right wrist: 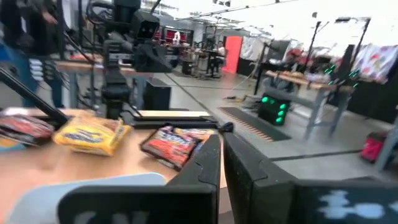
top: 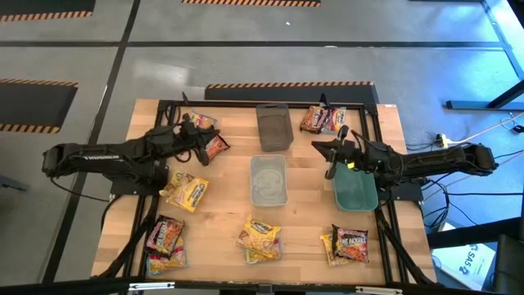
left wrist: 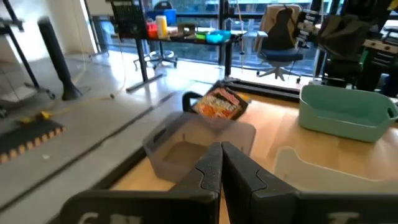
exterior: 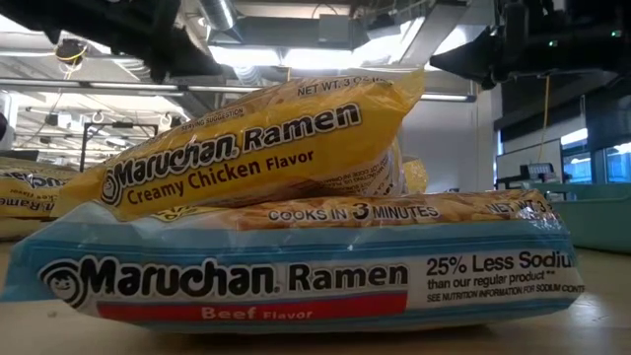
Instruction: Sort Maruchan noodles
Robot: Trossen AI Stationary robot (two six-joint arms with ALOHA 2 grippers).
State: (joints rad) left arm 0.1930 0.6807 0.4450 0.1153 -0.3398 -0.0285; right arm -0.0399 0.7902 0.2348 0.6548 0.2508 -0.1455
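Looking down: wooden table (top: 225, 246) with Maruchan noodles scattered round three bins.
Left gripper (top: 202, 144): pinched shut, nothing in it, hanging over the far-left packets (top: 214, 146).
Right gripper (top: 331, 152): fingers closed too and empty, sitting above the teal bin (top: 357, 193).
Bins: dark grey bin (top: 274, 126) at the far side, clear bin (top: 268, 180) centre.
Far-right noodles (top: 321, 120): brown-red, just beside the grey bin.
Left-side yellow packets (top: 187, 191): near the left arm.
Front edge: brown-red packet (top: 166, 236) left, yellow packet (top: 259, 238) middle, red one (top: 350, 243) right.
Low camera: Creamy Chicken packet (exterior: 256, 148) resting tilted on a blue Beef packet (exterior: 296, 271).
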